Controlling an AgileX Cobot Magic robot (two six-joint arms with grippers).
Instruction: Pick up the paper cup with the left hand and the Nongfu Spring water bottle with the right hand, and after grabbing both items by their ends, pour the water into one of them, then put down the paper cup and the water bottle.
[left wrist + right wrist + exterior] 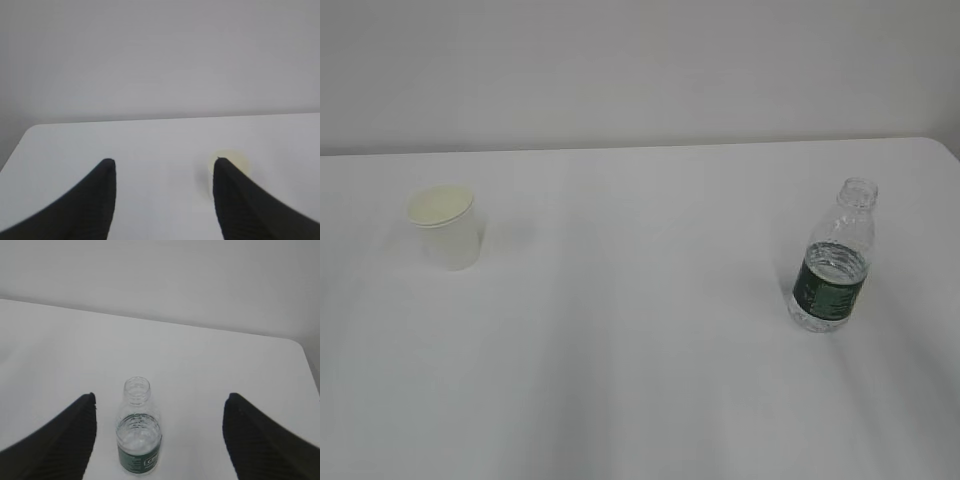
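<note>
White surface (640, 380) filled nearly the whole exterior view, plain pale wall (640, 70) behind it. Going near to far: the Nongfu Spring water bottle (834, 257) stood upright at the right, closer to the camera, no cap, dark green label band, the water (838, 262) reaching up to about the shoulder. The paper cup (447, 227) stood upright further back on the left, well apart from the bottle, cream inside showing. Neither arm showed in the exterior view.

Left wrist view: the left hand claw (164, 167) was spread fairly wide, nothing between the fingers (95, 200). The cup (234, 160) sat beyond it, partly hidden behind the right-side fingertip (only the rim and a bit of wall visible), not touched as far as could be told.

Right wrist view: the right hand claw (159, 397) stood wide open, empty. The bottle (138, 432) stood upright between the fingers (260, 440), nearer the left-side one, clear of both.
</note>
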